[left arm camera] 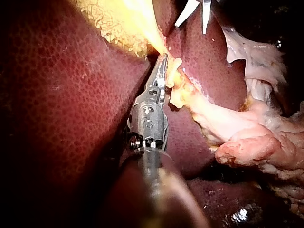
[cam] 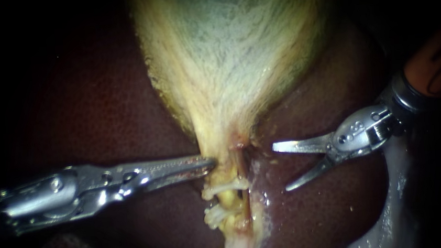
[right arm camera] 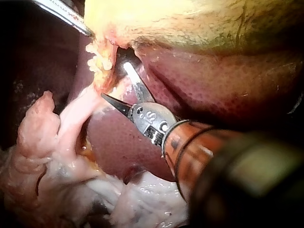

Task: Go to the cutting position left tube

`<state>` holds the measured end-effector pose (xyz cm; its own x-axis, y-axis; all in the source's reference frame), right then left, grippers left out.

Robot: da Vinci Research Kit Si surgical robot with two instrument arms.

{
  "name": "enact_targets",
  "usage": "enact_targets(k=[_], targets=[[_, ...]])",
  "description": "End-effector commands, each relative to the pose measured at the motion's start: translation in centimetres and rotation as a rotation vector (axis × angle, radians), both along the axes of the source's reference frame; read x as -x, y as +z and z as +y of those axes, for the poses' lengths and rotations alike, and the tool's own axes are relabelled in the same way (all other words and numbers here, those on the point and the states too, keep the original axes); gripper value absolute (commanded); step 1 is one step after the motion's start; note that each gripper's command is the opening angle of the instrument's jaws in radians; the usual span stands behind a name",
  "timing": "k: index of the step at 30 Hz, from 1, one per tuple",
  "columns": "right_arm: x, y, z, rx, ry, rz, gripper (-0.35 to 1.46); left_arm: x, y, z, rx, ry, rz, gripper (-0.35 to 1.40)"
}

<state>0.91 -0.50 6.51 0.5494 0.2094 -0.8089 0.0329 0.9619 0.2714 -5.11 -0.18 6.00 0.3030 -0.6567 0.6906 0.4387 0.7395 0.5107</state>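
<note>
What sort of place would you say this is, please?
Likely a surgical practice bench, seen close up: a dark red liver, a pale gallbladder lying on it, and the left instrument and right instrument either side of the gallbladder's narrow end.

thin upright tube (cam: 242, 175), apparently reddish

The light fell brightest at the middle of the endoscope view and faded to near black at its edges and corners. The backdrop was the dark red liver (cam: 99, 118), its surface finely speckled and moist in both wrist views. Pale, glistening tissue (cam: 396, 220) lay at the endoscope view's lower right, catching small glints of the light.
</note>
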Motion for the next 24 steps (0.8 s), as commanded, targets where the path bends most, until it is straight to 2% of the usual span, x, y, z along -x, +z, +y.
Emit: enact_targets(k=[1,5,8,14,18,24], targets=[[-0.02,0.01,-0.05,-0.009,-0.014,0.012,1.43,-0.02,-0.02,0.00,0.000,0.001,-0.001,-0.33],[-0.16,0.07,-0.26,-0.079,-0.017,0.033,1.41,-0.13,-0.07,0.03,-0.004,0.007,-0.006,-0.33],[-0.31,0.15,-0.43,-0.120,-0.037,0.041,1.41,-0.22,-0.08,0.05,-0.002,0.000,0.000,-0.33],[-0.61,0.37,-0.76,-0.185,-0.073,0.027,1.36,-0.45,-0.10,0.18,0.001,-0.021,0.016,-0.33],[-0.76,0.53,-0.89,-0.214,-0.082,0.019,1.36,-0.53,-0.14,0.24,0.000,-0.029,0.021,-0.33],[-0.92,0.69,-0.99,-0.236,-0.104,0.011,1.33,-0.55,-0.15,0.24,-0.001,-0.029,0.026,-0.33]])
